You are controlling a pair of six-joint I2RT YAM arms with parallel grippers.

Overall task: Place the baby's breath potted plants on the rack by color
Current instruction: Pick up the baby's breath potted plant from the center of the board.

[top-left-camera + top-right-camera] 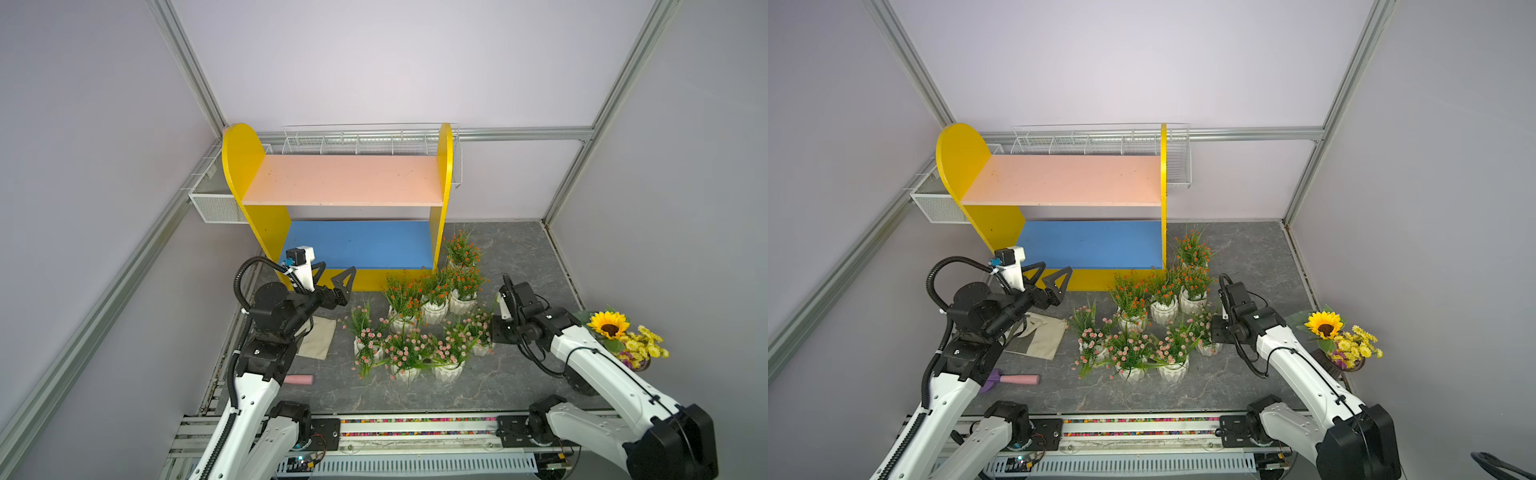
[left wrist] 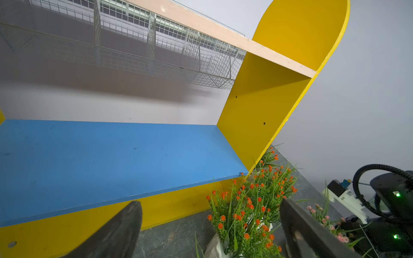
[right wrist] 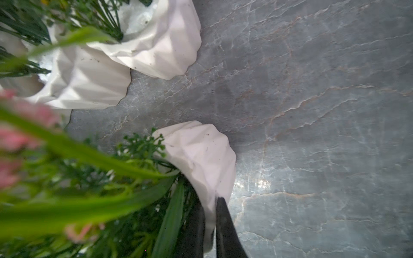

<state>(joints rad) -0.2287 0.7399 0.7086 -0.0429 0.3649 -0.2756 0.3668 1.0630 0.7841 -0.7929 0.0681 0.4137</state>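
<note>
Grey marbled tabletop (image 1: pixel 511 249) covers the floor of a pale booth. At its upper left stands the rack (image 1: pixel 243 166), and both its pink upper board (image 1: pixel 340 178) and its blue lower board (image 1: pixel 361 243) are bare. All eight baby's breath potted plants stand on the tabletop in a tight cluster at the lower right of the rack. In both top views the orange-red ones (image 1: pixel 436 291) are nearer to the rack and the pink ones (image 1: pixel 409 353) are below them.

The right claw (image 3: pixel 209 205) is closed on the rim of the rightmost pink pot (image 3: pixel 201 152). In the right wrist view one finger (image 3: pixel 194 225) goes into the mouth among the stems and the other lies on the outer wall, so the wall is pinched between them. The pot seems to rest on the tabletop; I cannot tell if it is lifted. The left claw (image 1: pixel 337 268) is wide open and empty, in front of the blue lower board, left of the centre of the frame.

The pot looks hard and stiff, like plaster or ceramic, with smooth facets. I judge that it is light, but that it can swing or slip in a rim pinch and may chip if it falls. The sprigs (image 3: pixel 143 145) look soft and springy and give no firm hold. They also mix with the sprigs of the neighbour pots, so a lift may drag a neighbour. The better places to hold are the rim wall, as now, or across the ribbed body, where the ridges can help the fingers.
</note>
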